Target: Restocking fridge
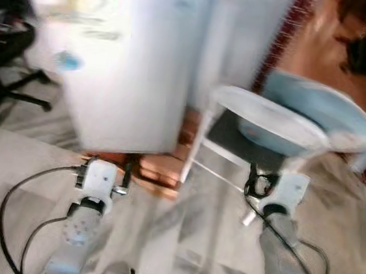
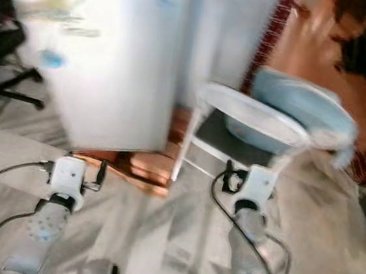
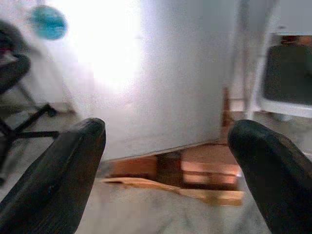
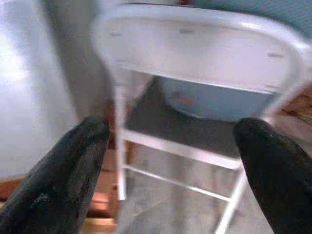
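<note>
Both our grippers, left [image 3: 165, 161] and right [image 4: 170, 161], are hanging spread wide, gripping nothing. We're facing the white boxy fridge [image 1: 131, 66], door shut, beside a white folding chair [image 1: 263, 122] carrying a pale-blue basin [image 1: 317, 108]. Progress unclear: no stock visible.

White fridge [image 1: 131, 66], pale blue basin [image 1: 309, 117], white chair [image 4: 195, 44], black office chair [image 1: 6, 40]

Pale marble floor [image 1: 178, 241], white folding chair [image 1: 263, 119], black office chair [image 1: 6, 46], red-brown rug, wooden blocks [image 1: 160, 170]
</note>
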Controlling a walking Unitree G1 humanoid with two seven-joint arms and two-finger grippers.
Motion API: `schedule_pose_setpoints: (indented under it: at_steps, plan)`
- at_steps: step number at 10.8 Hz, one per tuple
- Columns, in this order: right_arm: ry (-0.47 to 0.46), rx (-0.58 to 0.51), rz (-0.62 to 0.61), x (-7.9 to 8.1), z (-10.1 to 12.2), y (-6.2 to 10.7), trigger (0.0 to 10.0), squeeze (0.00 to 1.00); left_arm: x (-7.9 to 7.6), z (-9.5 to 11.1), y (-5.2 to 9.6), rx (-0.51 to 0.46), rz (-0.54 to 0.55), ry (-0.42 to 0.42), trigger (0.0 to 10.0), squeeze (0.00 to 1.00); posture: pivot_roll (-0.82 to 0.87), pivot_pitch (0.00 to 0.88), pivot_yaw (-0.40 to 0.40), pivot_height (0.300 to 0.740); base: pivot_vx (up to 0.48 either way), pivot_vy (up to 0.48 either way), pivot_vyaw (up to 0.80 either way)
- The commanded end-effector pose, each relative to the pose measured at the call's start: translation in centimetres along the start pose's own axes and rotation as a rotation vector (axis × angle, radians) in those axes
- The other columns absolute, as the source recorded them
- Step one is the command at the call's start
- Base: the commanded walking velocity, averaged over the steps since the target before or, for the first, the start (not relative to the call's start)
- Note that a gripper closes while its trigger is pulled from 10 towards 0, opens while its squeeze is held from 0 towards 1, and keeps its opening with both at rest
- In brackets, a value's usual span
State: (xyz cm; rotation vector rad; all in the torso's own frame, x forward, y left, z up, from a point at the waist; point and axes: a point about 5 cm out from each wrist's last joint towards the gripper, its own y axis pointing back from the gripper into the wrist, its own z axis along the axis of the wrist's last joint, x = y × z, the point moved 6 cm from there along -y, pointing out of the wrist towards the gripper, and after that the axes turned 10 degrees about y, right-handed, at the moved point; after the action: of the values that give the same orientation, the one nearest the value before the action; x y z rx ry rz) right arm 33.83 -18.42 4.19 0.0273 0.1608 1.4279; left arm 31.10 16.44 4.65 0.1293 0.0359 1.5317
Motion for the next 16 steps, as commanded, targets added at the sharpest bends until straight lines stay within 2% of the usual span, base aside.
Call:
schedule_pose_setpoints:
  at_steps: [1, 3, 7, 12, 16]
  plan:
    - [0.037, -0.017, -0.002, -0.3, 0.2, 0.0, 10.0, 0.0, 0.0, 1.0, -0.4, -0.037, 0.0, 0.013, 10.0, 0.0, 0.19, 0.052, -0.058, 0.74, 0.0, 0.48, 0.0]
    - [0.04, -0.016, -0.012, -0.7, 0.1, 0.0, 10.0, 0.0, 0.4, 1.8, -0.6, -0.063, 0.02, 0.032, 10.0, 0.0, 0.19, 0.052, -0.066, 0.74, 0.0, 0.48, -0.27]
    - [0.04, -0.021, 0.001, -0.2, 0.2, -0.3, 10.0, 0.0, -0.3, 1.0, -0.3, -0.046, 0.011, 0.046, 10.0, 0.0, 0.19, 0.034, -0.071, 0.74, 0.0, 0.48, -0.52]
    - [0.034, -0.017, 0.029, 0.2, 0.0, -0.1, 10.0, 0.0, -0.3, 0.5, 0.3, -0.043, 0.031, 0.037, 10.0, 0.0, 0.19, 0.027, -0.072, 0.74, 0.0, 0.48, 0.0]
    - [0.029, -0.025, 0.057, 0.8, 0.1, -0.2, 10.0, 0.0, -0.8, 0.2, 0.4, -0.038, 0.023, 0.031, 10.0, 0.0, 0.2, 0.005, -0.084, 0.74, 0.0, 0.0, 0.0]
